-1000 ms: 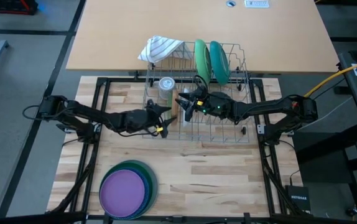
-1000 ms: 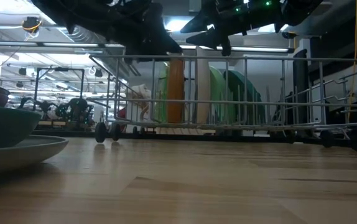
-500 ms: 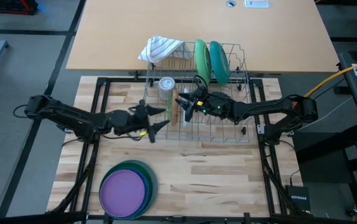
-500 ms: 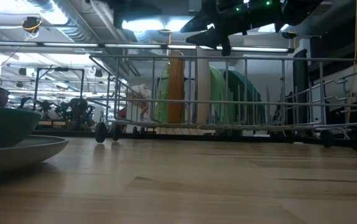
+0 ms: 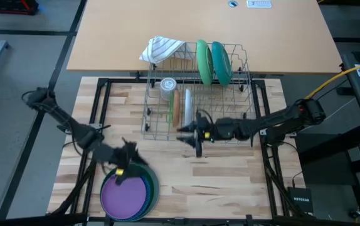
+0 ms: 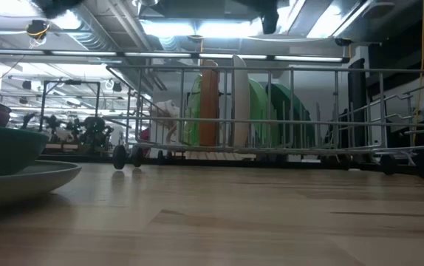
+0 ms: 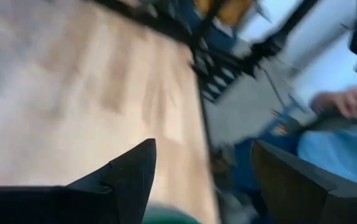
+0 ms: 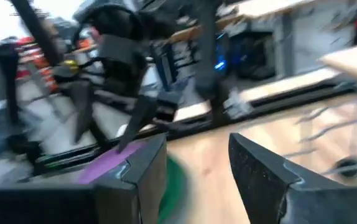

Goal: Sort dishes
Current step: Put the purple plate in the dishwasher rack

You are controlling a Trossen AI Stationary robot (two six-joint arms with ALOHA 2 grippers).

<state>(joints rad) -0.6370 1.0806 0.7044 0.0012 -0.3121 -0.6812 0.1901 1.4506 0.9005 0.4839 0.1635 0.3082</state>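
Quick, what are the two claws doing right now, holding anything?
Left gripper: open, holding nothing, above the stack of plates.
Right gripper: open, holding nothing, by the front edge of the wire rack.

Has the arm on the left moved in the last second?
Yes. The left gripper was beside the wire rack and now hangs open over the purple plate, toward the table's near edge.

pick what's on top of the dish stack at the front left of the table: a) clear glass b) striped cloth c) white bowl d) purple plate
d: the high view shows a purple plate lying topmost on the stack, with green and teal rims showing beneath its edge.
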